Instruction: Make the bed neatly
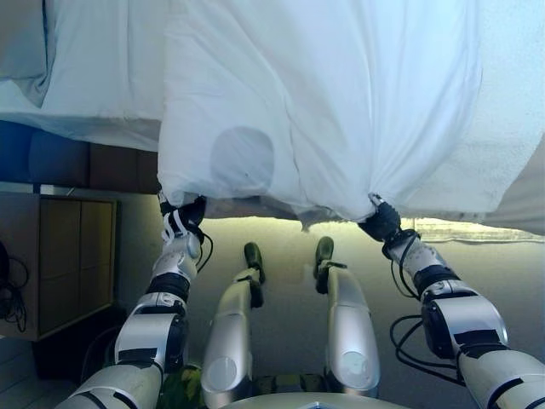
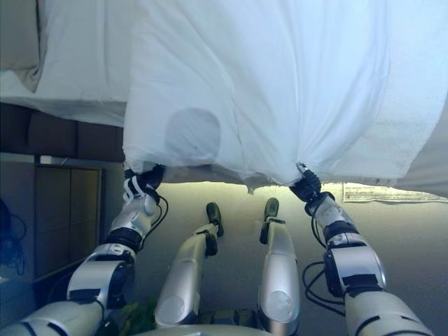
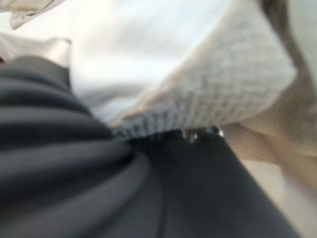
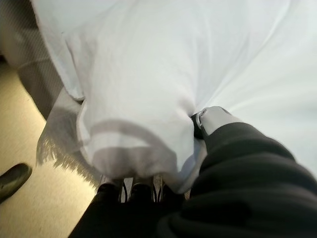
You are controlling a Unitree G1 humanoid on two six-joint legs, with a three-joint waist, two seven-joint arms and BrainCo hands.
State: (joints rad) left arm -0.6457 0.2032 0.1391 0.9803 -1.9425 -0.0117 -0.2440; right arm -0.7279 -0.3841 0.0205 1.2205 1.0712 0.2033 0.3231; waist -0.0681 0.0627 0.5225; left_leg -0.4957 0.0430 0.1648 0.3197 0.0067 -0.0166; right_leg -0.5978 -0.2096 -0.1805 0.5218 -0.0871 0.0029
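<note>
Two hands hold the near edge of the white cotton duvet (image 1: pixel 324 102), one at each corner, and that is what the next move hangs on. The left hand (image 1: pixel 180 223) is bunched into the cloth at the near left corner; its wrist view shows a waffle-textured fold of fabric (image 3: pixel 223 94) pressed against the dark cover, but I cannot tell how the fingers sit under it. The right hand (image 4: pixel 208 121) has its thumb and fingers curled round a gathered pinch of the duvet at the near right corner, with the cloth draped over the fingertips.

The duvet stretches away from the robot over the white mattress (image 1: pixel 102 77), its held edge running crosswise between the hands and lifted just clear of the bed's side. Both arms look about equally extended, so neither is nearer. The cover lies straight ahead, so I judge an even forward carry would lay it flat.

A dark wooden cabinet (image 1: pixel 60 256) stands to the left.
</note>
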